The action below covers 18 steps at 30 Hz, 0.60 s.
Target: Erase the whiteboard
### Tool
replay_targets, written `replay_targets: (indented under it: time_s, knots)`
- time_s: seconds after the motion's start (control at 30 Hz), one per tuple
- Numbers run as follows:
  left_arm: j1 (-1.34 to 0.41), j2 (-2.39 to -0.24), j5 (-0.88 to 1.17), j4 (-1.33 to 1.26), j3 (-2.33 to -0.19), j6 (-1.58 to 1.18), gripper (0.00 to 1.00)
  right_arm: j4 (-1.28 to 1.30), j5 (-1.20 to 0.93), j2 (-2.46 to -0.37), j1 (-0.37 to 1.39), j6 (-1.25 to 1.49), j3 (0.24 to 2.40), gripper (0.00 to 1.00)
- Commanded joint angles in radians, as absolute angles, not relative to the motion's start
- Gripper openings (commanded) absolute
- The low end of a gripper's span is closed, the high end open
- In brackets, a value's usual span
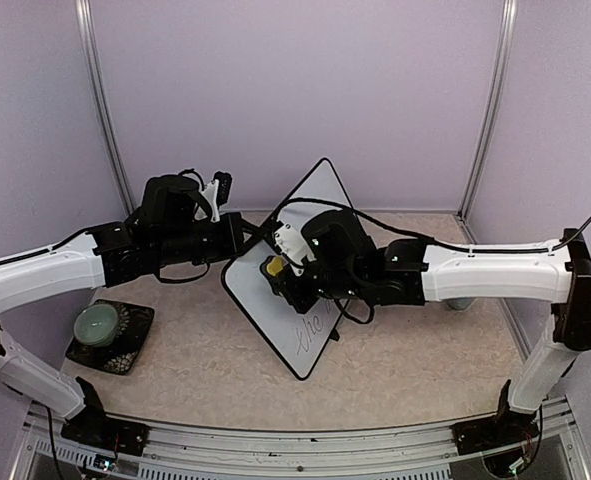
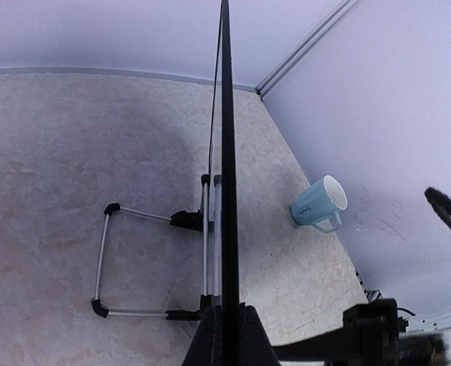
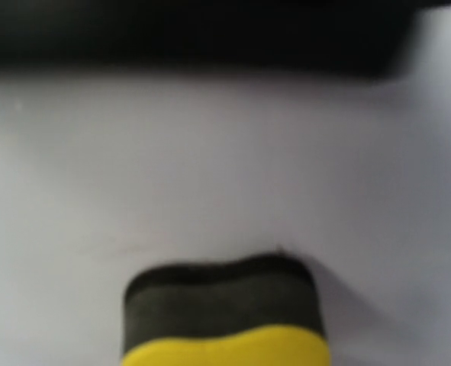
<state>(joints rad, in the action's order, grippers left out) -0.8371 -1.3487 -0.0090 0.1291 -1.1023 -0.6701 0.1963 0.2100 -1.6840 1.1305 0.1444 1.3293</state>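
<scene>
The whiteboard (image 1: 320, 198) stands tilted on one corner at mid-table, with dark handwriting (image 1: 315, 325) near its lower right end. My left gripper (image 1: 237, 238) is shut on the board's left edge. In the left wrist view that edge is a thin black line (image 2: 227, 152) pinched between the fingers (image 2: 207, 341). My right gripper (image 1: 277, 274) is shut on a yellow and dark sponge eraser (image 1: 272, 268) and holds it against the board's face. The right wrist view shows the eraser (image 3: 225, 324) on the blurred white surface (image 3: 210, 168); its own fingers are hidden.
A wire stand (image 2: 103, 259) lies behind the board. A pale blue mug (image 2: 320, 204) sits at the far right by the wall. A green bowl (image 1: 99, 322) rests on a black mat (image 1: 125, 350) at the near left. Enclosure walls ring the table.
</scene>
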Motion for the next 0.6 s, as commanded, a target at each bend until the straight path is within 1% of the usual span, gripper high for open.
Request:
replay_targets:
  time_s: [0.0,0.17,0.43,0.57]
  knots:
    - [-0.864,-1.358,0.071,0.115,-1.096,-0.688,0.00,0.196,0.233,-1.718,1.032,0.173,1.393,0.00]
    - [-0.864,-1.358,0.071,0.117,-1.096,-0.686,0.00,0.231,0.171,-1.717,0.984,0.179,1.416,0.00]
    - [-0.861,-1.366,0.074,0.115,-1.102,-0.685,0.00,0.206,-0.231,-1.671,1.005,0.184,1.398,0.00]
    - [-0.861,-1.375,0.078,0.111,-1.104,-0.689,0.00,0.179,-0.339,-1.664,1.013,0.214,1.395,0.00]
